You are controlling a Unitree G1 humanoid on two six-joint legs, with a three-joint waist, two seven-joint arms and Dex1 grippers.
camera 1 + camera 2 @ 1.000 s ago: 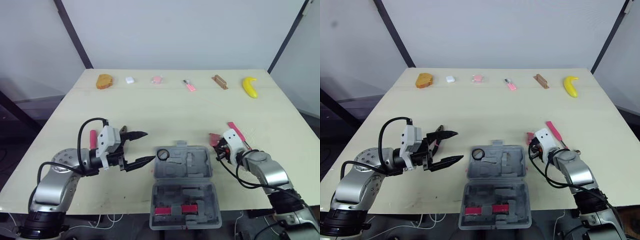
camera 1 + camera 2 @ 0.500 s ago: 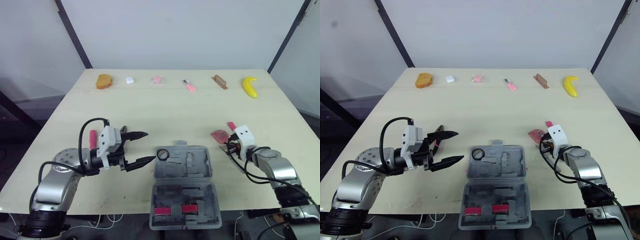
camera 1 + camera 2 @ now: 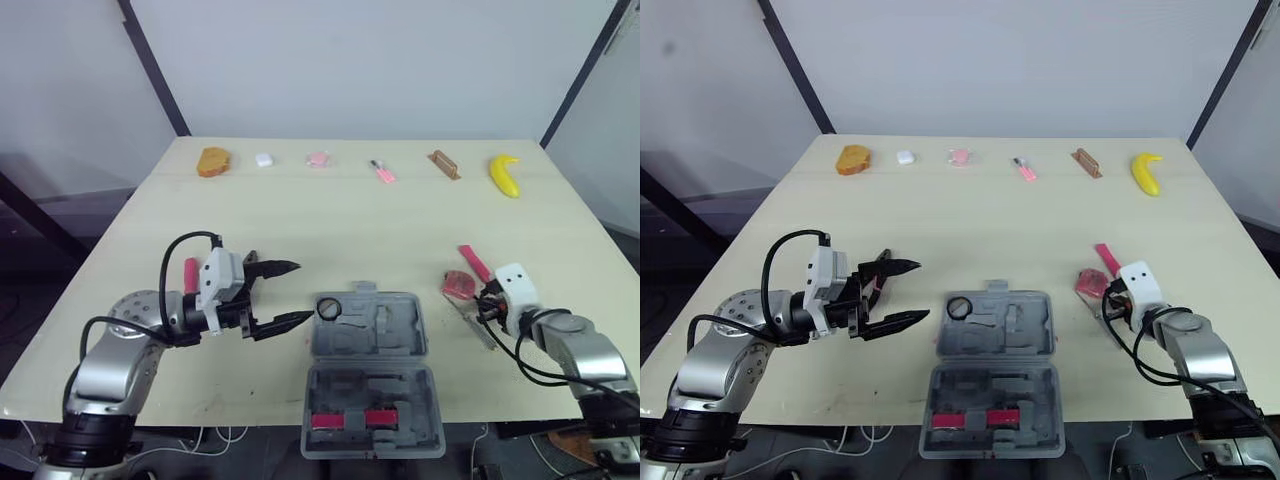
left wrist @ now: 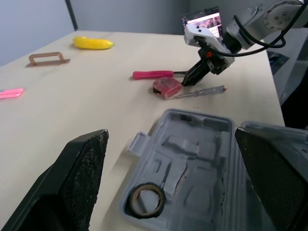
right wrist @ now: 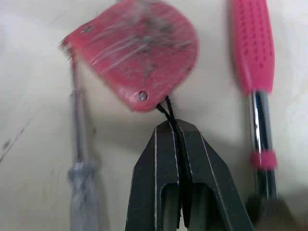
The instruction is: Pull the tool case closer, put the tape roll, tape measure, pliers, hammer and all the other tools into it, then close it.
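Right pincer [image 5: 179, 126] pinching the black cord of the tape measure [image 5: 137, 57], we record its red body on the table [image 3: 330, 220] just beyond the tips, left pincer [image 3: 303, 291] spread.

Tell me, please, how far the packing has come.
Done: the tool case sits open near the front edge, tape roll inside. In hand: the right tool pinches the cord of the tape measure; the left tool hovers open. Left: screwdriver and pink-handled tool on the table, then closing.
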